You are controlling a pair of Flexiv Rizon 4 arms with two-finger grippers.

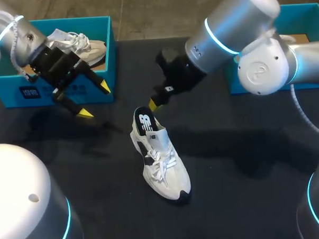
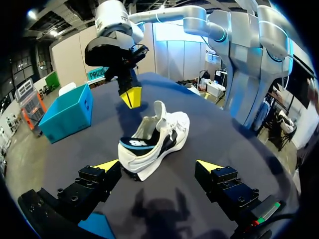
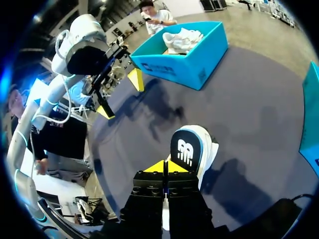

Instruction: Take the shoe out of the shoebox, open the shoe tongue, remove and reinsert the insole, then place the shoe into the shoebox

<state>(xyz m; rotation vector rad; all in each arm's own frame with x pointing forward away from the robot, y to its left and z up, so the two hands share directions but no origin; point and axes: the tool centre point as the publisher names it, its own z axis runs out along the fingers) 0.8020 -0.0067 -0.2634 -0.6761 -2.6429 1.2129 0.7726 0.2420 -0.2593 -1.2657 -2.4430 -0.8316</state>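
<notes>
Left claw (image 1: 94, 100) hangs spread wide before the left box (image 1: 4, 89), which holds a spare shoe (image 1: 90, 48). Right claw (image 1: 153, 104), tips pressed together on nothing, hangs well above the heel of the shoe (image 1: 161, 162) standing on the bench (image 1: 248, 200), not touching it. Right box (image 1: 303, 10) is mostly hidden.

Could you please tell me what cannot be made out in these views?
Right shoebox: head view, inside mostly hidden behind the right arm and cut off by the edge.
Shoe: right wrist view, toe and laces hidden under that arm's own shut jaws.
Insole: all views, its front part hidden inside the shoe.
</notes>
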